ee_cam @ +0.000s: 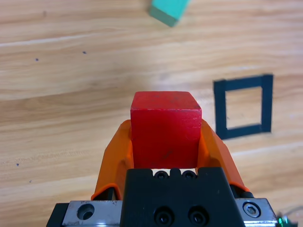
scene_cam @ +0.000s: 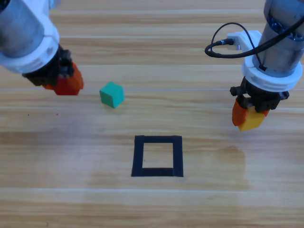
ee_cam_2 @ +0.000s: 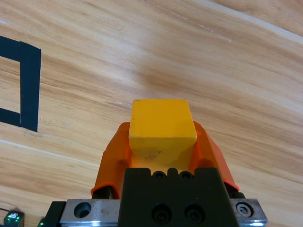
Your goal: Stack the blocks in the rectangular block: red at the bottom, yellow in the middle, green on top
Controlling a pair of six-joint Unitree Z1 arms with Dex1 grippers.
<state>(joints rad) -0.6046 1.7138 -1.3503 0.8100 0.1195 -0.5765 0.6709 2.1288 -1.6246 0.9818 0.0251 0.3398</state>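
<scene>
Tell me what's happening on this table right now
Both arms are holding cubes above the table. The left gripper grips the red cube; the right gripper grips the yellow cube. The green cube sits loose on the wood, and the black tape rectangle has nothing inside it yet.

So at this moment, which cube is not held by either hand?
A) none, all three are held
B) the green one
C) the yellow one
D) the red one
B: the green cube sits alone on the table, while the left hand is shut on the red cube and the right hand is shut on the yellow cube.
</scene>
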